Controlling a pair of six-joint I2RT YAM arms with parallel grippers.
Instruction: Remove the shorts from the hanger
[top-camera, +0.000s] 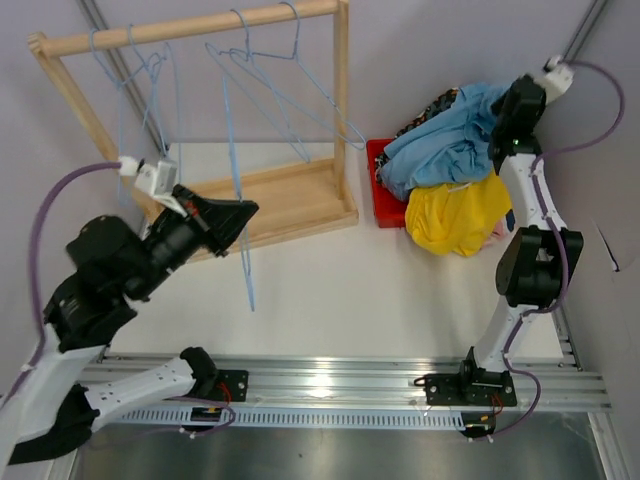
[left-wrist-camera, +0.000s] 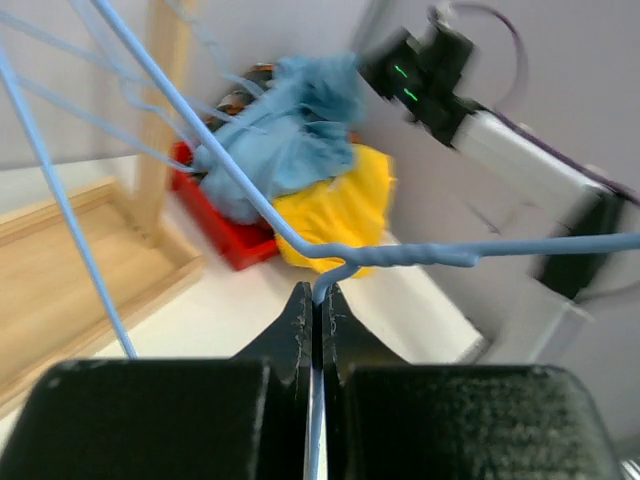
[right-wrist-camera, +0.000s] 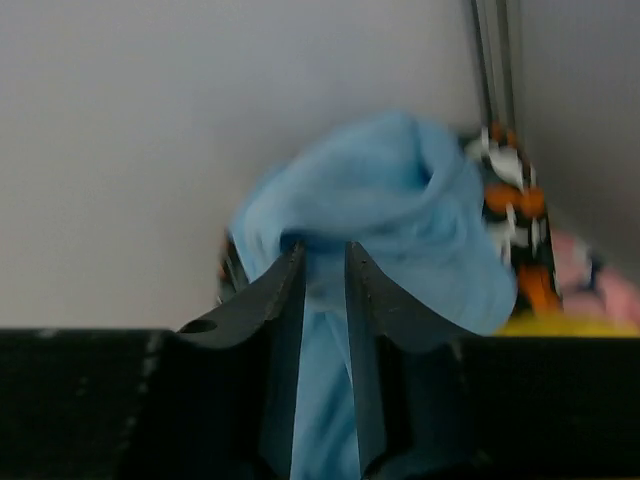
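The shorts lie heaped in a red bin (top-camera: 379, 195) at the bench's (top-camera: 350, 290) far right corner, with bare bench open between the bin, the wooden rack (top-camera: 290, 195) and the arm bases. Four garments show: light blue shorts (top-camera: 450, 150), yellow shorts (top-camera: 455, 215), pink shorts (right-wrist-camera: 590, 285) and black-orange-white shorts (right-wrist-camera: 512, 205). The left end effector (left-wrist-camera: 313, 297) is pressed together on one blue wire hanger (left-wrist-camera: 400, 255), and the right end effector (right-wrist-camera: 322, 255) is slightly spread over the pile, with light blue cloth in its gap.

Left hand (top-camera: 245, 212) on blue hanger (top-camera: 246, 270); light blue shorts (top-camera: 445, 150) atop yellow shorts (top-camera: 455, 215) over red bin (top-camera: 385, 195)
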